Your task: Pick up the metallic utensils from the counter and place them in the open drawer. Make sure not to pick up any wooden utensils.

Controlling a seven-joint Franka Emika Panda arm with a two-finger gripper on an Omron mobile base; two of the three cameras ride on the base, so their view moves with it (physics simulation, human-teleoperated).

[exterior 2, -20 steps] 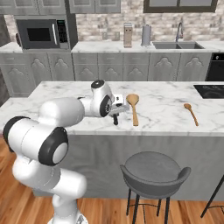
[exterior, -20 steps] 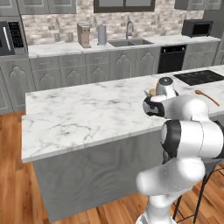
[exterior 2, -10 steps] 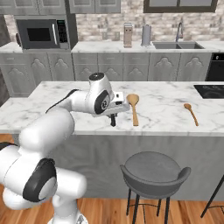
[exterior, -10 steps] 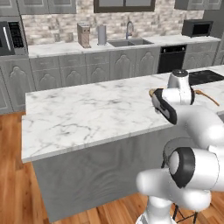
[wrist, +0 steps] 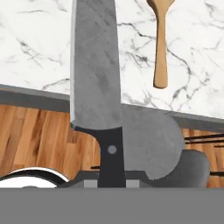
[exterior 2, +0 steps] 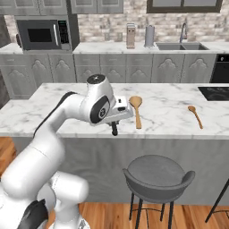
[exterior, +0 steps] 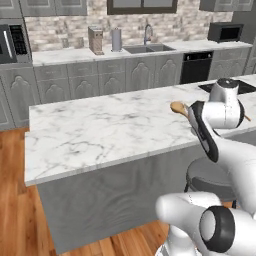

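Arm swings toward worktop point(exterior 2: 170, 117) front edge since earlier frame; tool point(exterior 2: 114, 129) clamped on knife point(wrist: 97, 87), lifted past edge. Wooden spoon point(exterior 2: 136, 108) at 1 o'clock, untouched. Drawer delivery next.

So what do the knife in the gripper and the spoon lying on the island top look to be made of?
The knife: a dull, streaked grey blade, probably brushed metal, on a smooth black handle with a pale rivet, perhaps plastic. The spoon: warm tan with faint lengthwise streaks, so likely unfinished wood. It lies on the white, grey-veined marble-look counter.
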